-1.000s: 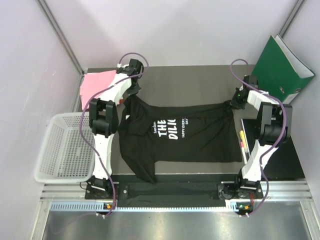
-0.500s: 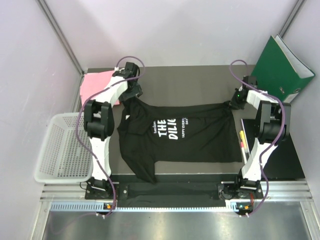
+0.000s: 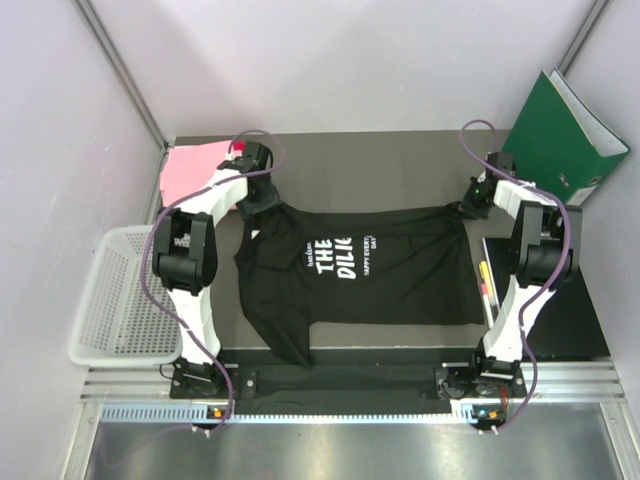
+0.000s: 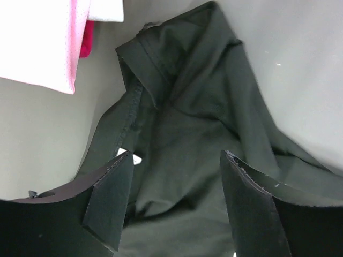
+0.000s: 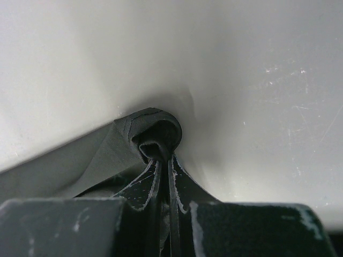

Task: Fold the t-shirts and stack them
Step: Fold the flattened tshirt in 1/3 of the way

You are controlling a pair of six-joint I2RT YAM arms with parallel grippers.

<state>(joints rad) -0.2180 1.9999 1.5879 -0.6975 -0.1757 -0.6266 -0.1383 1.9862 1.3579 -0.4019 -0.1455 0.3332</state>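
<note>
The black t-shirt [image 3: 380, 285] lies partly folded on the counter [image 3: 380, 165], its far right corner clamped in the right claw [image 5: 162, 155], while the left claw [image 4: 174, 160] hangs with fingers apart over its far left corner. The pink t-shirts [image 3: 195, 170] lie just beyond the white mesh basket [image 3: 85, 335] at the counter's left edge.

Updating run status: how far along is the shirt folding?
Done, seemingly: light pink t-shirt lies over darker pink-red t-shirt at far left. In hand: black t-shirt partly folded; right tool shut on its far-right corner, left tool open above its far-left corner. Left: finish folding it, stack it.
</note>
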